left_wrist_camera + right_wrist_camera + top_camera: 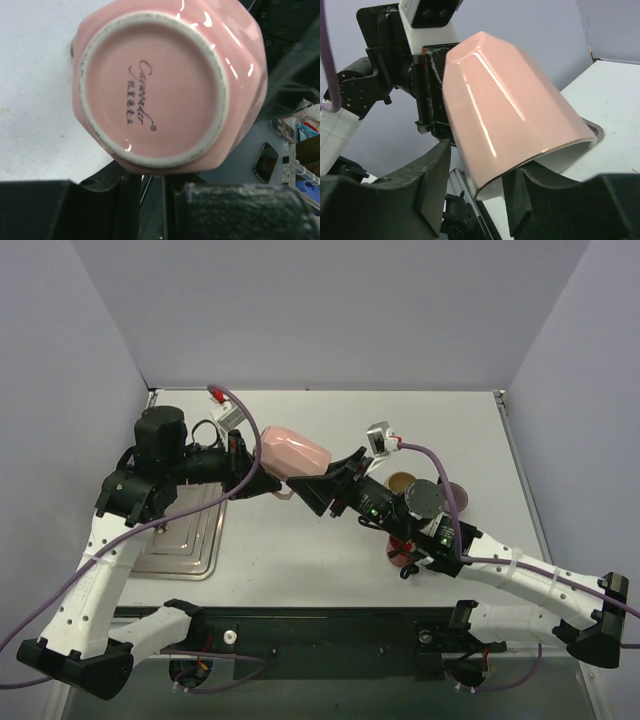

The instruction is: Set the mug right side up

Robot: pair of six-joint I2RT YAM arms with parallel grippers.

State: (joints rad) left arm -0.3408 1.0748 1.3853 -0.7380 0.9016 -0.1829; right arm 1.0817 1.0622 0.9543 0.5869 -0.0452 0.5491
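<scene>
The pink faceted mug [295, 453] is held tilted above the table between my two arms, its base towards the left arm and its opening towards the right arm. In the left wrist view its round base [150, 90] faces the camera. My left gripper [157, 200] is shut low on the mug, where its handle [284, 494] sticks out; the grip itself is mostly hidden. My right gripper [475, 190] is open and straddles the mug's rim [545, 152], one finger [432, 185] outside with a gap to the wall and the other finger [520, 200] inside.
A metal tray [185, 540] lies on the table under the left arm. A brown round cup [402, 482], a dark purple dish [456, 496] and a small red object [400, 558] sit close around the right arm. Grey walls enclose the table.
</scene>
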